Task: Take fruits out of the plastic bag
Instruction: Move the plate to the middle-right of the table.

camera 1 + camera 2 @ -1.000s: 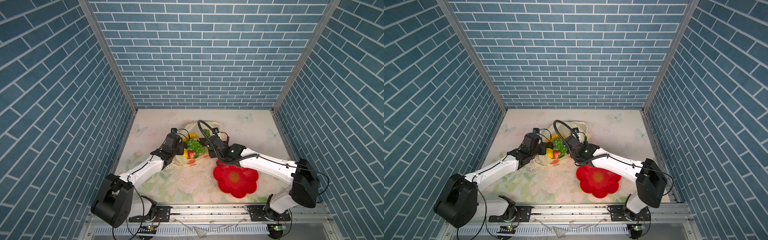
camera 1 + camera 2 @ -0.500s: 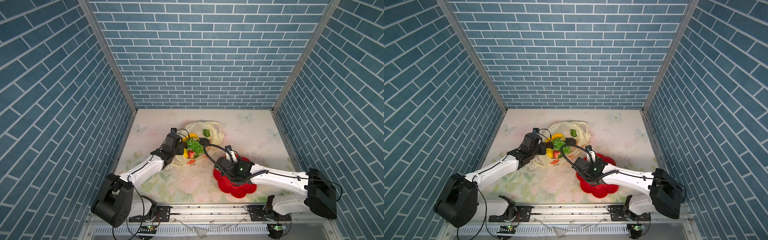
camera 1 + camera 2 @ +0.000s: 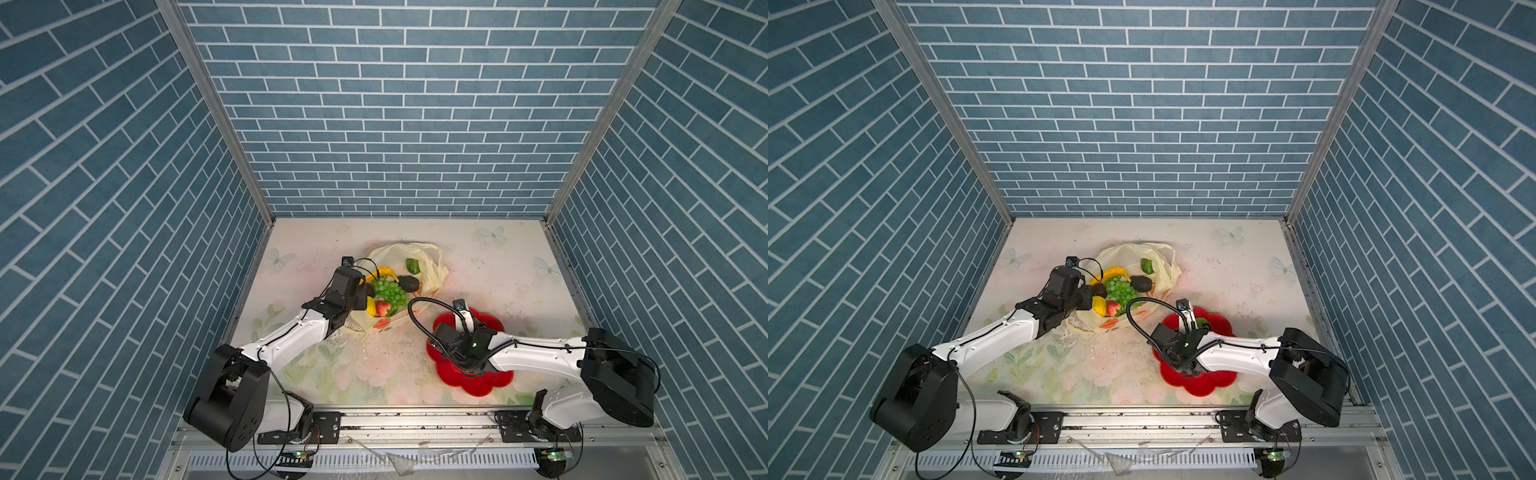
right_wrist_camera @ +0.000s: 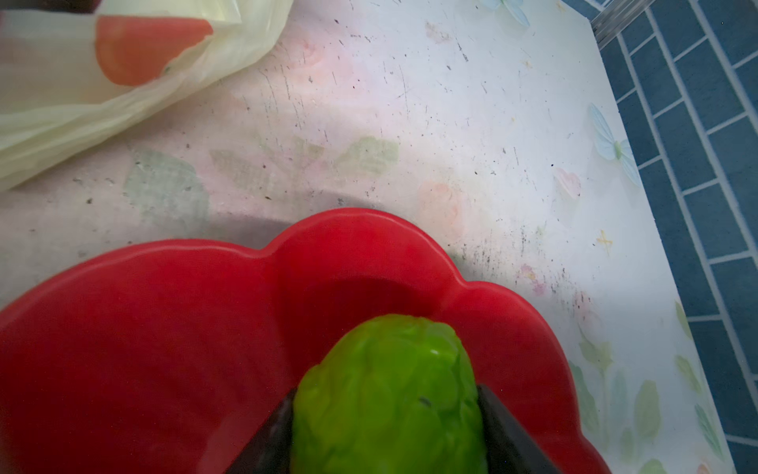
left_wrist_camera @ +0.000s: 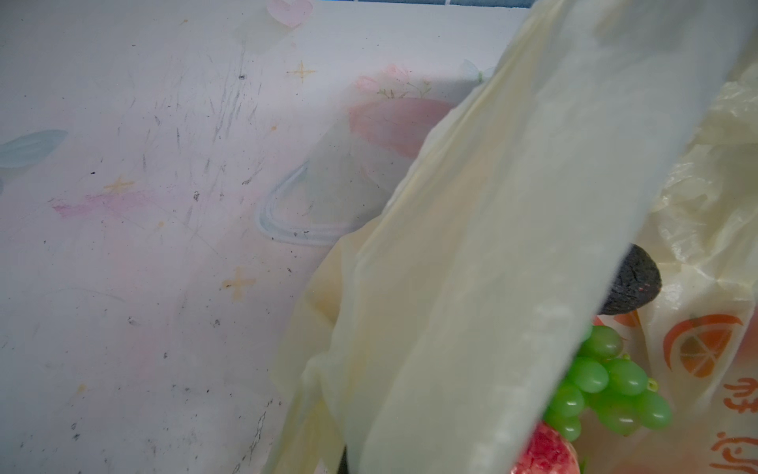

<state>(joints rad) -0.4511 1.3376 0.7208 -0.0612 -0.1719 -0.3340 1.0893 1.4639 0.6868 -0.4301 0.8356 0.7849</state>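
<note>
Two arms work over the floral tabletop [image 3: 374, 365], with one plastic bag [image 3: 432, 272], one red flower-shaped plate [image 3: 492, 380] and eight fruits that can be told apart. The bag lies open near the middle of the table and holds seven of them. There is one green grape bunch [image 3: 388, 291] in the centre and one yellow banana [image 3: 384, 272] on its far side. One dark avocado [image 3: 409, 284] lies just beside the grapes, one dark round fruit lies on their other side, and one smooth green avocado [image 3: 412, 265] lies farther in. One yellow lemon [image 3: 370, 306] and one red strawberry [image 3: 382, 308] touch each other at the near edge. The eighth fruit, the bumpy green citrus [image 4: 385, 361], is out of the bag. The right gripper [image 4: 385, 392] pinches it between two dark fingers [image 4: 504, 431] over the plate, which carries nothing else. Whether the citrus touches the plate cannot be told. The left gripper [image 3: 358, 300] sits at the bag's near-left rim with its jaws closed. Its fingertips are hidden, but a band of bag film stretches taut across its wrist view, so it appears clamped on the rim.
</note>
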